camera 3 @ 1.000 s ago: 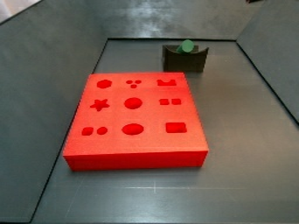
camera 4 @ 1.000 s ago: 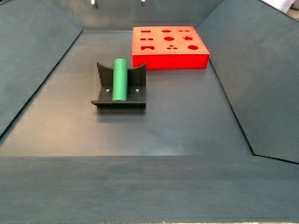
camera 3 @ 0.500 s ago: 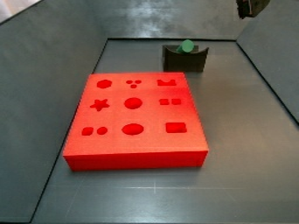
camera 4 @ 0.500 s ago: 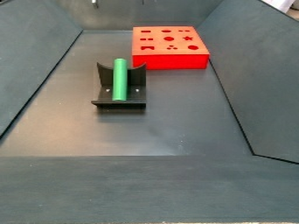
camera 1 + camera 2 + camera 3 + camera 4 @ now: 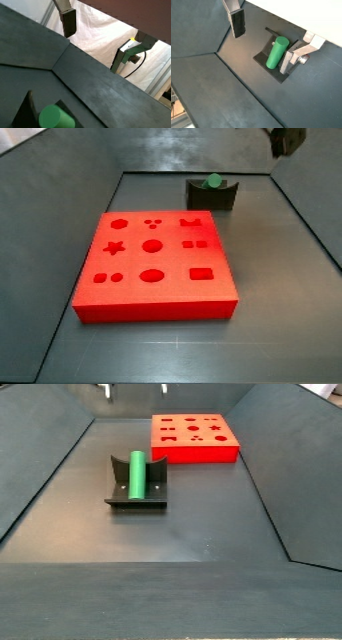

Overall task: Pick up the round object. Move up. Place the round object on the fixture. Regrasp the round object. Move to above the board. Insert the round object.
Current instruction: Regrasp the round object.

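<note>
Green peg (image 5: 136,474): lies on its side in the notch of the fixture (image 5: 136,501), one end free past the notch, the other within the fixture; also seen in a wrist view (image 5: 276,52) and, end-on, in a side view (image 5: 213,180).
Peg handling (judgement): looks smooth, rigid and light, probably a little slippery; round, so it may roll if nudged off the notch. Not fragile.
Where to take hold (judgement): across the diameter on the length clear of the fixture, pads square to the axis, so the peg can later be turned upright.
Gripper (image 5: 264,42): high above the fixture and off to one side, only its tip showing in a side view (image 5: 286,139). Jaws spread wide, nothing between the fingers (image 5: 238,23); the peg sits well clear of both.
Fixture contents: the green peg only.
Red board (image 5: 154,265): well apart from the fixture, flat on the floor.
Board holes: circles, star, squares, hexagon, all vacant; none holds a peg.
Step in hand (judgement): regrasp not yet made.
</note>
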You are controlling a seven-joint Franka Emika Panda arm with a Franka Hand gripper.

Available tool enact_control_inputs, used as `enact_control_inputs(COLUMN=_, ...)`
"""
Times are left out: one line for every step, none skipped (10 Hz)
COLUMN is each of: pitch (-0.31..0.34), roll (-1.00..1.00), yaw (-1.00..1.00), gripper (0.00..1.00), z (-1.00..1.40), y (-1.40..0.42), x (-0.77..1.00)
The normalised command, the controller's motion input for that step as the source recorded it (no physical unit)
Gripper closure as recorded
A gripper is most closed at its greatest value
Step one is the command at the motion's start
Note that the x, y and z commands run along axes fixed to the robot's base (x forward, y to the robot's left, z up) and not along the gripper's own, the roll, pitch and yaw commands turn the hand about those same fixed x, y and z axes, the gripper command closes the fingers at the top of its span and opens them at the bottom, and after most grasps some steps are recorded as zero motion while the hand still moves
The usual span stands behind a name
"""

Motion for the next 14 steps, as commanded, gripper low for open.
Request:
enact_control_inputs(pitch=-0.073, roll=0.08, yaw=0.14, gripper=0.0, z=-1.0, y=0.05, x=0.07)
enact_control_inputs(pitch=-0.088, roll=0.07, yaw=0.1, gripper=0.0, z=-1.0, y=0.05, x=0.08)
enact_control_inputs(pitch=-0.093, roll=0.06, yaw=0.07, gripper=0.0, z=-1.0, y=0.05, x=0.09)
enact_control_inputs(pitch=-0.094, roll=0.06, yaw=0.05, gripper=0.0, z=-1.0, y=0.04, x=0.09)
enact_control_inputs(pitch=-0.085, roll=0.05, yaw=0.03, gripper=0.0, z=-1.0, y=0.04, x=0.1)
enact_control_inputs(pitch=-0.067, roll=0.06, yaw=0.0, gripper=0.0, z=-1.0, y=0.03, x=0.11)
enact_control_inputs(pitch=-0.05, roll=0.05, yaw=-0.01, gripper=0.0, z=-1.0, y=0.03, x=0.12)
enact_control_inputs(pitch=-0.037, roll=0.05, yaw=-0.01, gripper=0.0, z=-1.0, y=0.02, x=0.12)
enact_control_inputs(pitch=-0.009, roll=0.05, yaw=-0.01, gripper=0.0, z=-0.92, y=0.02, x=0.12)
enact_control_inputs(pitch=0.007, roll=0.05, yaw=0.0, gripper=0.0, z=-0.73, y=0.01, x=0.11)
enact_control_inputs(pitch=0.011, roll=0.05, yaw=0.01, gripper=0.0, z=-0.6, y=0.0, x=0.09)
enact_control_inputs(pitch=0.012, roll=0.05, yaw=0.02, gripper=0.0, z=-0.46, y=0.0, x=0.08)
enact_control_inputs(pitch=0.014, roll=0.05, yaw=0.03, gripper=0.0, z=-0.32, y=-0.01, x=0.08)
enact_control_inputs(pitch=0.03, roll=0.04, yaw=0.04, gripper=0.0, z=-0.2, y=-0.02, x=0.04)
